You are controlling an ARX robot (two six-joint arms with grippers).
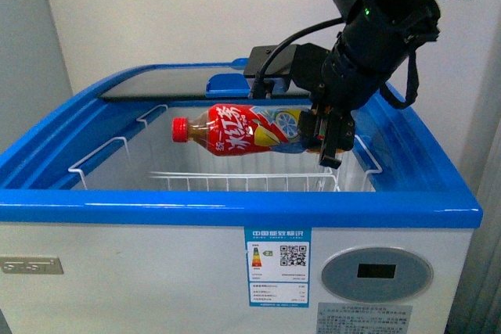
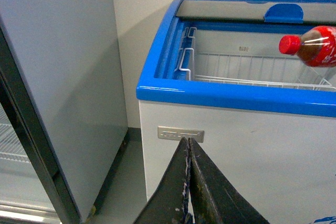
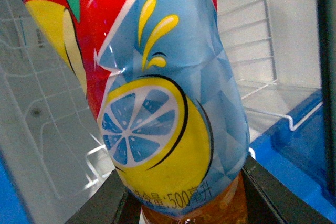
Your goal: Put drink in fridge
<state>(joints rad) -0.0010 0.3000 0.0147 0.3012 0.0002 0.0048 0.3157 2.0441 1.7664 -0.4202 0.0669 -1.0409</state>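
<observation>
Front view: right hand (image 1: 329, 137) is clamping a bottle (image 1: 239, 129) sideways, cap toward 9 o'clock, over the open fridge (image 1: 235, 207); left hand (image 2: 188, 182) is sitting closed, holding nothing.

Rear wall (image 1: 156, 13): plain, off-white, evenly lit, unmarked; seen across the front view and again in the left wrist view.

Tall grey cabinet (image 2: 63, 77): flat matte side panel, set just beside the white chest with a narrow gap between. Its dark door frame (image 2: 31, 145) is seen at the edge, with white wire shelving (image 2: 13, 145) faintly visible behind glass.

Floor (image 2: 123, 182): pale grey, smooth, shown only in the strip between the two units.

Lighting: soft, diffuse, cool in tone; no strong shadows are cast.
</observation>
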